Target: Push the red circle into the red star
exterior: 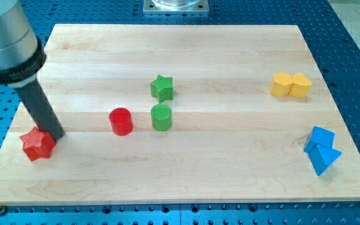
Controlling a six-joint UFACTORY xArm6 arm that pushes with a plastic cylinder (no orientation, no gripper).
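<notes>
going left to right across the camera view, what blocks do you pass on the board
red star block with my tip at its upper right edge → red circle block → yellow pair, a hexagon-like block then a heart-like block. The two green blocks and the two blue blocks each overlap in left-right position, so I leave them out.

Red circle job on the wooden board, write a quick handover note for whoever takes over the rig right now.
My tip is moving at the view's left, right beside the red star block, on its upper right.
The red circle block stands apart, to the view's right of both, with the green cylinder block just beyond it.
Done: nothing; circle and star are not touching.
Left: bring the tip round to the circle's right side, probably, and push it left into the star.
</notes>
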